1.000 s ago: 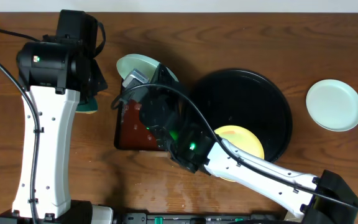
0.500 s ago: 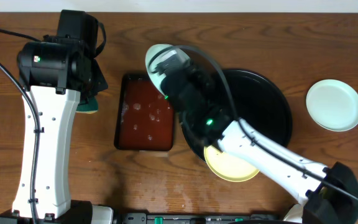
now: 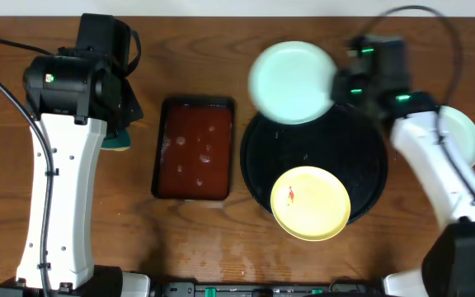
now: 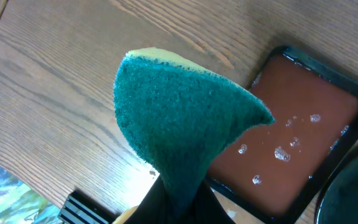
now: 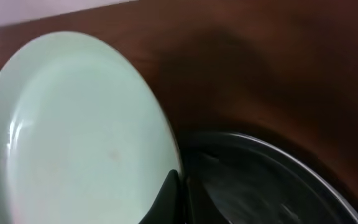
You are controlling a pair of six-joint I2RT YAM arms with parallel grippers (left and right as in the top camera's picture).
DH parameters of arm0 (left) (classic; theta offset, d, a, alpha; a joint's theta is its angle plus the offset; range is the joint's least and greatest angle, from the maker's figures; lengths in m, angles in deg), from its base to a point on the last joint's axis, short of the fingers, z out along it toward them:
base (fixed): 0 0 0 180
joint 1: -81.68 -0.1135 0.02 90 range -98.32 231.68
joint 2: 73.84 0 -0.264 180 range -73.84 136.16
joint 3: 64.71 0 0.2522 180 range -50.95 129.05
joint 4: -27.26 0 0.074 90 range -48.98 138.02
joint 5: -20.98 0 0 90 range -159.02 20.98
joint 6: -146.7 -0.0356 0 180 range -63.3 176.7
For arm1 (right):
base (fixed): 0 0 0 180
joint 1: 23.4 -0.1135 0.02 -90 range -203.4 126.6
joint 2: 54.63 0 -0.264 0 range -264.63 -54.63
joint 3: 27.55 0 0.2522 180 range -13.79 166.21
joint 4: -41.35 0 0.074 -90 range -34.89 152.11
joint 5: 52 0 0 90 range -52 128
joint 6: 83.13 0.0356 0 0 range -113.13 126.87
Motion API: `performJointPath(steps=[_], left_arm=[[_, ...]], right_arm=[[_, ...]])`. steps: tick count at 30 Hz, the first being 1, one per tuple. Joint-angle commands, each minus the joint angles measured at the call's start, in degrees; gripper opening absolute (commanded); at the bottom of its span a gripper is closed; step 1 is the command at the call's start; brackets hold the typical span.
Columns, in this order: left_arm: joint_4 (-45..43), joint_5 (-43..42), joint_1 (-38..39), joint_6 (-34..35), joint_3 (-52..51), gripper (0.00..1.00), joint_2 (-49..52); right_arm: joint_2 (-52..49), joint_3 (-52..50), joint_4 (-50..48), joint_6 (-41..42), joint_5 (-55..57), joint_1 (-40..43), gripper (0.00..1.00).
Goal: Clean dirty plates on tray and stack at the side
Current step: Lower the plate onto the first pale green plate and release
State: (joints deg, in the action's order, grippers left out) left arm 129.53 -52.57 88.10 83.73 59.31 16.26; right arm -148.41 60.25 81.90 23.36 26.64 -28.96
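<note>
R gripper [image 3: 342, 82] pinched on rim of mint plate [image 3: 291, 82] top-center, overhanging upper-left edge of black tray [image 3: 369, 148] w/ yellow plate [image 3: 310, 202] lower down on it, L gripper [image 4: 173, 208] clamped on green sponge [image 4: 179, 118] far left.

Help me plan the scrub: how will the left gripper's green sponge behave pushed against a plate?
Probably floppy: the sponge folds where the left gripper pinches it. Likely light, jutting out unsupported. Its coarse green face should drag, not slip.

Pale mint plate [image 3: 293, 82], yellow plate [image 3: 310, 205] — red smear [image 3: 290, 196]; glossy black tray [image 3: 303, 148]; teal sponge [image 4: 179, 130].
</note>
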Motion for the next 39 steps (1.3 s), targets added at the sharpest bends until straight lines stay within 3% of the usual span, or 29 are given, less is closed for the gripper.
performJointPath(steps=[1, 8, 16, 29, 32, 35, 39], left_arm=[[0.2, 0.5, -0.2, 0.3, -0.3, 0.08, 0.1], [-0.7, -2.1, -0.2, 0.3, -0.3, 0.08, 0.1], [-1.0, -2.1, -0.2, 0.3, -0.3, 0.08, 0.1], [-1.6, -2.1, -0.2, 0.3, -0.3, 0.08, 0.1], [-1.6, -2.1, -0.2, 0.2, -0.3, 0.08, 0.1], [-2.0, -2.3, -0.2, 0.0, -0.3, 0.08, 0.1], [-3.6, -7.3, -0.2, -4.8, -0.3, 0.08, 0.1]], right_arm=[[1.9, 0.6, 3.2, 3.2, -5.4, 9.9, 0.01], [1.9, 0.5, 12.2, -0.1, -1.5, 32.4, 0.01], [1.7, -1.5, 12.4, -1.1, 3.5, 46.2, 0.01], [1.7, -11.6, 1.9, -0.6, 5.4, 48.1, 0.02], [1.7, -14.5, -1.7, -0.7, 5.3, 48.0, 0.07], [1.7, -16.3, -3.7, -0.6, 4.9, 47.9, 0.2], [1.6, -16.3, -4.2, -0.7, 0.6, 47.2, 0.3]])
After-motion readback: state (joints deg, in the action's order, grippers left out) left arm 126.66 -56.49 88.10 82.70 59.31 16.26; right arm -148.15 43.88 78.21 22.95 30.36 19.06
